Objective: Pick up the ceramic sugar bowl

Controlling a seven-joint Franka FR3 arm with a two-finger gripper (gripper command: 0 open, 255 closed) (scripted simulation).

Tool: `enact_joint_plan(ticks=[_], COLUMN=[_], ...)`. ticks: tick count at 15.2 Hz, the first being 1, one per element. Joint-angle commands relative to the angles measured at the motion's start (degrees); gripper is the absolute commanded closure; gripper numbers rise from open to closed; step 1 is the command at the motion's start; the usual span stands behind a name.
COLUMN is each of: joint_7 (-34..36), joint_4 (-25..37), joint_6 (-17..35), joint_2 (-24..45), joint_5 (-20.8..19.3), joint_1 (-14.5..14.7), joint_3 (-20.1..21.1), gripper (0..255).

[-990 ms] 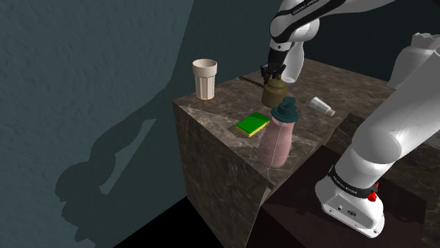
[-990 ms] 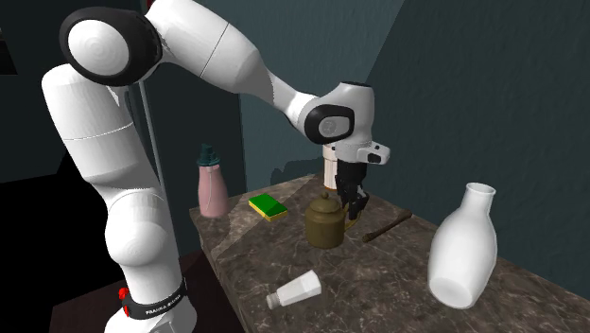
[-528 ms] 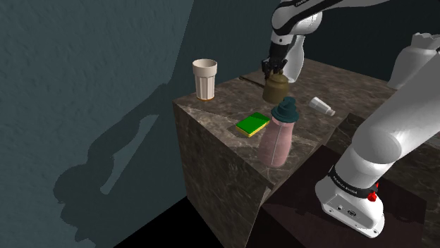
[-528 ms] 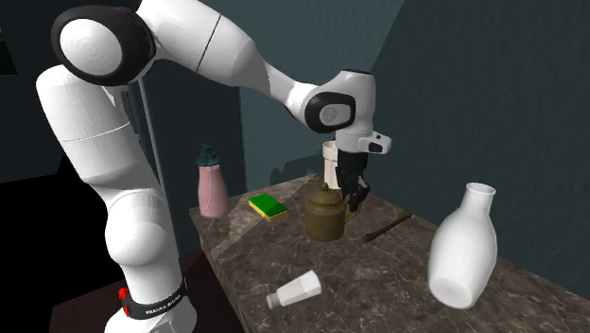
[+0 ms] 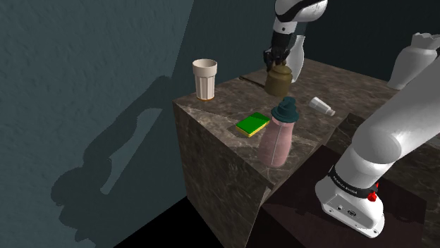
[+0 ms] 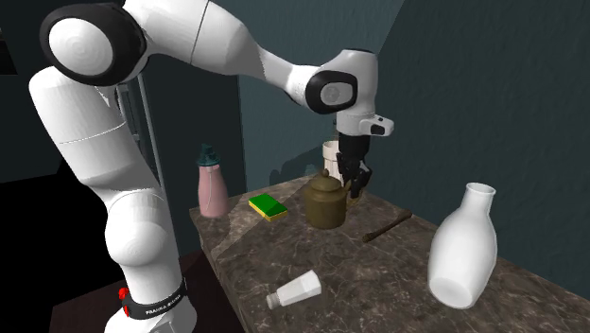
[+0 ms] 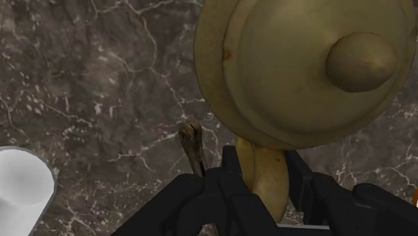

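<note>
The sugar bowl (image 5: 278,82) is olive-brown, with a domed lid and a round knob. It hangs a little above the dark marble counter (image 5: 225,116), slightly tilted. My black gripper (image 5: 273,60) is shut on the bowl's side handle from above. In the second exterior view the bowl (image 6: 324,202) hangs beside and below the gripper (image 6: 356,180). In the wrist view the lid (image 7: 301,67) looms close, and the fingers (image 7: 231,175) clasp the bowl's ochre handle, with the gripper (image 7: 262,171) shut on it.
On the counter stand a ribbed cream cup (image 5: 204,77), a green sponge (image 5: 252,124) and a pink bottle with a teal cap (image 5: 278,134). A small white shaker (image 5: 323,106) lies on its side. A white vase (image 6: 463,248) and a brown stick (image 6: 386,227) are nearby.
The gripper has risen with the sugar bowl in it. The bowl has left the counter and risen nearly straight up. Nothing else has moved.
</note>
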Motion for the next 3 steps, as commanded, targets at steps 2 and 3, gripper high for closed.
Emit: enact_joint_plan(ticks=[2, 3], joint_7=[0.09, 0.09], joint_4=[1.4, 1.4], joint_6=[-1.78, -1.78], joint_2=[-0.44, -0.43], joint_5=[-0.07, -0.07], joint_1=[0.0, 0.0], joint_3=[0.05, 0.05], gripper=[255, 255])
